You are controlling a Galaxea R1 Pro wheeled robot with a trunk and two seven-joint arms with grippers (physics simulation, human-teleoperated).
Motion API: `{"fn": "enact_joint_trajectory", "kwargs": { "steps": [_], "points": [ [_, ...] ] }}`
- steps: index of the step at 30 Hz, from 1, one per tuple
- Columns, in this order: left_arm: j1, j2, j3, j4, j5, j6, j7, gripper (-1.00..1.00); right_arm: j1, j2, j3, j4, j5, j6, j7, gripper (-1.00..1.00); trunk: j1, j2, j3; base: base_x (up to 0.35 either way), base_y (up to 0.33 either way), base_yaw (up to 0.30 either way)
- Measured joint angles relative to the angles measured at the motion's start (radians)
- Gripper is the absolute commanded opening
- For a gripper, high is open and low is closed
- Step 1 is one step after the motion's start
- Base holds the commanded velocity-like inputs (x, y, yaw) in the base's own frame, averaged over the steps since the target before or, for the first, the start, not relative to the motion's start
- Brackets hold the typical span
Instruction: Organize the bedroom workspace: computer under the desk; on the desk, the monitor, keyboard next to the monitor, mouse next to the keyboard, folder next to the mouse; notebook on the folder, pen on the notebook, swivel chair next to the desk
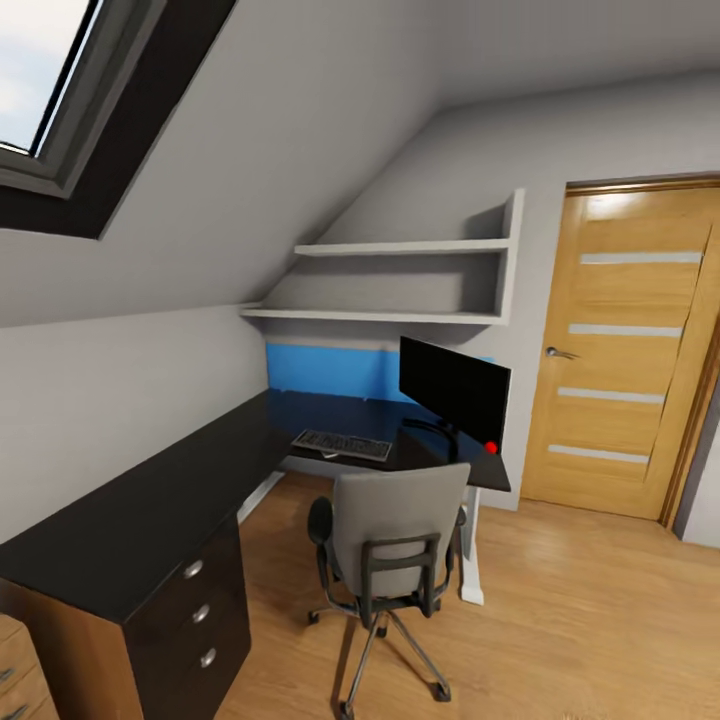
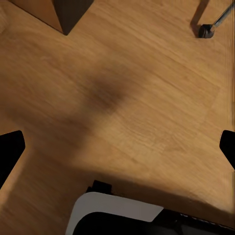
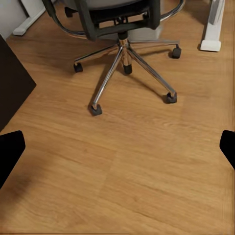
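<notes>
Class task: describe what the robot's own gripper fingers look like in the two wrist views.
Left gripper: two plain black fingertips, blunt and angular, at the picture's edges. Right gripper: the same flat black fingertips. No cables or markings show on them.

The chair (image 1: 398, 540) back hides its seat and part of the desk (image 1: 130, 530) edge behind it, the monitor (image 1: 455, 390) covers the wall's blue panel (image 1: 325, 370) end, and the keyboard (image 1: 343, 445) keys are too small to read.
</notes>
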Motion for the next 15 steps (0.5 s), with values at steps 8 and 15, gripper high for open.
{"fn": "enact_joint_trajectory", "kwargs": {
  "steps": [8, 15],
  "points": [
    [0.000, 0.000, 0.001, 0.000, 0.000, 0.001, 0.000, 1.00, 0.000, 0.002, -0.003, 0.000, 0.000, 0.004, -0.005, 1.00, -0.001, 0.000, 0.002, 0.170, -0.001, -0.295],
    [0.000, 0.000, 0.001, 0.000, 0.000, 0.001, 0.000, 1.00, 0.000, 0.019, -0.003, 0.000, 0.001, 0.007, -0.070, 1.00, 0.000, 0.000, -0.002, 0.109, 0.000, -0.279]
  ]
}}
